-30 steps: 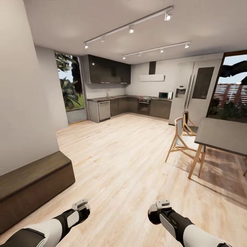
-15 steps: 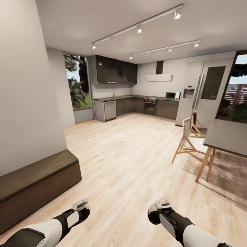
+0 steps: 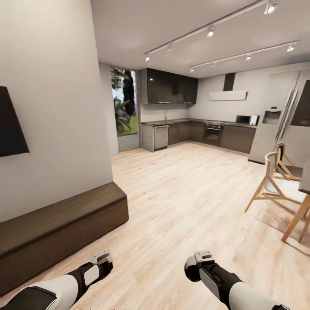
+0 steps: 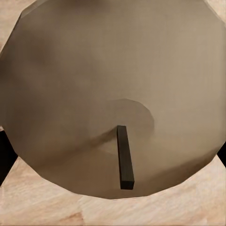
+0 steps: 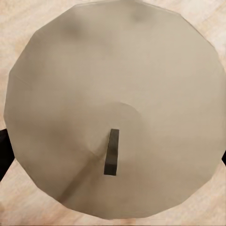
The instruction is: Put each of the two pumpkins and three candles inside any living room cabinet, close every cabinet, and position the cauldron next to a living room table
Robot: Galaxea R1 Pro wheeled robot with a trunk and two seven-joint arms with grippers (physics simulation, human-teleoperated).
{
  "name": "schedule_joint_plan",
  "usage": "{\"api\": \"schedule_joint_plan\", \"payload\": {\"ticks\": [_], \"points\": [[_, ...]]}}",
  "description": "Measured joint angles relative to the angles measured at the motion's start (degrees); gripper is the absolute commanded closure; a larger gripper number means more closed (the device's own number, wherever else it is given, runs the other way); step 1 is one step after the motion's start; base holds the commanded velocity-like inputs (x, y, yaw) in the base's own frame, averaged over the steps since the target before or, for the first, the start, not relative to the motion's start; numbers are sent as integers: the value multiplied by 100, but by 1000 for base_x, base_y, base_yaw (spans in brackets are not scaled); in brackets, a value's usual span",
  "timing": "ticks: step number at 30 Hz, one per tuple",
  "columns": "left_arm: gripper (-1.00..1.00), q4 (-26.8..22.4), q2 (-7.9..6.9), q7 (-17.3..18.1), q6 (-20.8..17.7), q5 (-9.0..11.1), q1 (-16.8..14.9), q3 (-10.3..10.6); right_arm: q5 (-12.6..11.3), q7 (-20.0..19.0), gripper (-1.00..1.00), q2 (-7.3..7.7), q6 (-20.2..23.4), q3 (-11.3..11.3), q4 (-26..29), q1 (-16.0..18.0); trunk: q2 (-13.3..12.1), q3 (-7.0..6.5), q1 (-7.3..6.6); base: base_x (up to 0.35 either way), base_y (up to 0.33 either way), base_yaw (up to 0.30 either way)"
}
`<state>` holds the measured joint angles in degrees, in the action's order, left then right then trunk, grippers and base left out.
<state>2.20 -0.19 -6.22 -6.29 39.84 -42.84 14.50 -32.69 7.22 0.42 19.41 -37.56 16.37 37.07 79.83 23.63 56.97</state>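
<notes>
With no pumpkin or candle in sight, I risk clipping the cabinet (image 3: 64,224) at near left; left claw (image 3: 101,258) and right claw (image 3: 201,258) empty, jaw spacing indeterminable.

Cabinet (image 3: 64,224): dark brown wood, faint grain. Floor (image 3: 185,193): pale blond planks, streaked grain. Wall (image 3: 51,107): flat off-white; panel (image 3: 10,125) on it black. Kitchen units (image 3: 193,133): dark grey, glossy upper fronts. Chairs (image 3: 277,185): light wood frames, white seat. Fridge (image 3: 280,125): silver-grey. Arms (image 3: 64,284): white shells, black joints. Wrist views: beige-tan faceted disc (image 4: 113,94) with a black bar (image 4: 125,157).
</notes>
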Motion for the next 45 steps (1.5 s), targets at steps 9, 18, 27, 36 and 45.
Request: {"api": "schedule_joint_plan", "payload": {"ticks": [9,18,27,36,45], "points": [[100,0,0,0,0,0,0,0,-1,-1,100,-10,1,-5,-7,-2,0,-8,2,-134,302,134],[100,0,9,0,0,0,0,0,-3,-1,100,-12,1,-6,-7,-2,0,-52,2,-214,274,231],[100,-3,41,2,-5,0,1,0,-5,-1,100,-10,0,-9,-8,-2,0,-64,1,-160,283,281],[100,-5,42,3,-5,1,2,0,5,-1,100,-20,2,-11,-9,0,0,-80,0,-4,44,284],[100,-4,42,2,-5,0,1,-6,-3,-2,100,-18,1,-97,-8,-2,0,-122,0,0,160,259]]}}
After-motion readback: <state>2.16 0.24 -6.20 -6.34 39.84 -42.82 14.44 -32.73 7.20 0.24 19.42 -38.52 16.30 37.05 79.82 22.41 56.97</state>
